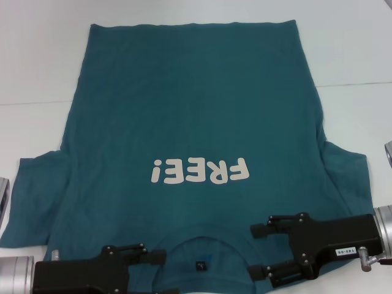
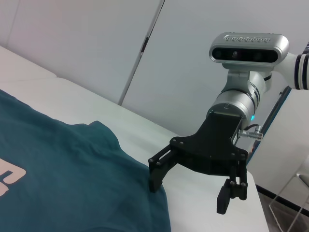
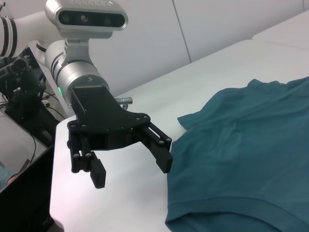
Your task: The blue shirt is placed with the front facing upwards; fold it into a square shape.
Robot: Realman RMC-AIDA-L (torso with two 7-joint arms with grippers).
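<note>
The blue shirt [image 1: 184, 110] lies flat on the white table, front up, its white "FREE!" print [image 1: 199, 171] reading upside down to me and the collar [image 1: 202, 240] at the near edge. My left gripper [image 1: 160, 272] is open just left of the collar, over the shoulder. My right gripper [image 1: 257, 252] is open just right of the collar, over the other shoulder. The left wrist view shows the right gripper [image 2: 188, 195] with one finger at the shirt [image 2: 58, 174] edge. The right wrist view shows the left gripper [image 3: 132, 172] likewise beside the shirt [image 3: 241, 159].
The white table [image 1: 37, 55] extends beyond the shirt on the left, right and far sides, with a seam line [image 1: 355, 83] across it. Grey metal parts sit at the left [image 1: 3, 199] and right [image 1: 388, 153] borders. The table's near edge drops off behind the left gripper in the right wrist view.
</note>
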